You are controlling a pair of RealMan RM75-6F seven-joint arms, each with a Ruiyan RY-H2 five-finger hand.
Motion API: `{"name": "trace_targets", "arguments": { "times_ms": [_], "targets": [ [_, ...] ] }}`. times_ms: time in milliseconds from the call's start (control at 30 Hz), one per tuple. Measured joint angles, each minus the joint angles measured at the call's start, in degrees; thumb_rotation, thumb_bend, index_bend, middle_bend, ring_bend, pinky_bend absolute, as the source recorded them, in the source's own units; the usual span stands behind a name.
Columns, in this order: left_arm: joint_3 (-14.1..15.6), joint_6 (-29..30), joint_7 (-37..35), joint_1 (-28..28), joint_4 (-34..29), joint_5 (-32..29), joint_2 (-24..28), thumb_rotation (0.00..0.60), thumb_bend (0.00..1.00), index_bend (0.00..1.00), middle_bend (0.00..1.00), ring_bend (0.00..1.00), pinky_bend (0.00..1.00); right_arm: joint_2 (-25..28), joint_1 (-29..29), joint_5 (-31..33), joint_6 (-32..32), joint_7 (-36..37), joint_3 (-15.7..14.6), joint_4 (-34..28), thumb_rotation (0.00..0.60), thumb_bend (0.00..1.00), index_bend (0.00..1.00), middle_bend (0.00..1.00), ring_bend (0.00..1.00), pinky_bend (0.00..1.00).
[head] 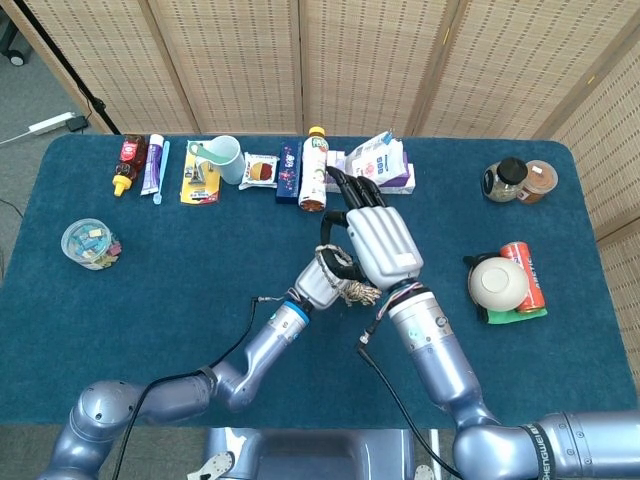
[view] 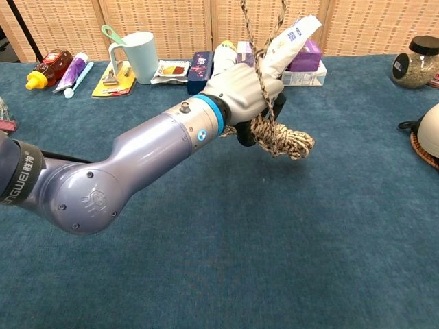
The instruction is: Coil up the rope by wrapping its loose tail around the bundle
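left hand (view: 243, 89) grips rope bundle (view: 282, 140) | right hand (head: 372, 232) above it, grip unclear | tail (view: 252, 31) rises upward

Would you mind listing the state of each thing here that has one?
Rope bundle: coiled, gripped by the left hand, off the table.
Loose tail: drawn upward, out of the chest view.
Right hand: above the bundle; grip hidden.
Mug: upright.
Jar: lidded.

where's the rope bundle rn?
The rope bundle is mid-table in the chest view, held off the cloth by the left hand, in front of the snack packets.
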Motion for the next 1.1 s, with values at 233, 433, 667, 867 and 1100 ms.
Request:
{"name": "trace_targets", "arguments": {
  "times_ms": [233,433,667,867,1100],
  "targets": [
    [2.1,1.1,-4.9,1.2,-1.1,3.4,1.4,0.6,0.6,0.53,0.49,0.52,0.7,-0.5,6.2,6.7,2.3,-1.1,2.5,5.9,0.6,0.59,0.72,0.0,0.0,0.0],
    [4.0,1.6,-10.4,2.1,-3.7,7.2,5.4,0.6,0.61,0.53,0.49,0.52,0.7,-1.5,7.5,9.0,1.8,0.1,1.8,12.3,0.6,0.59,0.72,0.0,0.0,0.0],
    [6.7,2.3,-18.1,2.9,-4.2,11.9,7.6,0.6,0.61,0.54,0.49,0.52,0.7,-2.6,8.7,14.0,-2.0,2.2,1.0,19.2,0.6,0.59,0.72,0.0,0.0,0.0],
    [9.5,3.2,-24.6,3.6,-4.6,16.2,9.8,0.6,0.61,0.54,0.49,0.52,0.7,-3.9,9.5,16.8,-6.6,3.5,0.0,25.4,0.6,0.59,0.73,0.0,0.0,0.0],
    [12.3,5.8,-28.7,4.5,-6.5,20.7,12.7,0.6,0.61,0.54,0.49,0.52,0.7,-4.7,10.9,19.9,-10.7,4.8,0.0,32.0,0.6,0.59,0.73,0.0,0.0,0.0]
  ]
}}
